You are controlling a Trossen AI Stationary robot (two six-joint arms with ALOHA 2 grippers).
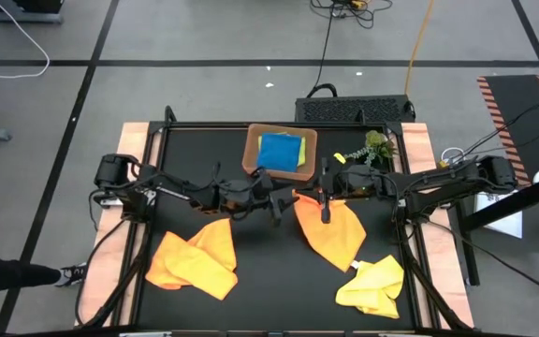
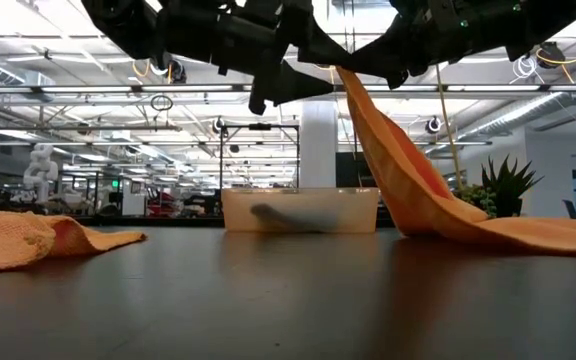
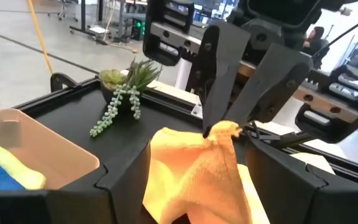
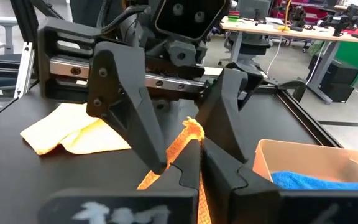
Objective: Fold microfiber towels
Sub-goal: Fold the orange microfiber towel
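While the right gripper (image 1: pixel 324 198) holds its jaws clamped on a corner of the orange towel (image 1: pixel 333 230), the cloth hangs from there down to the desk (image 1: pixel 279 281); the left gripper (image 1: pixel 277 198), jaws apart, faces that corner from just beside it.

A grey tiled floor (image 1: pixel 204 37) crossed by dark lines surrounds the black worktop (image 1: pixel 269 281). Beyond, a large workshop with ceiling strip lights (image 2: pixel 58 40), a white pillar (image 2: pixel 318 145), and desks (image 4: pixel 278 31).
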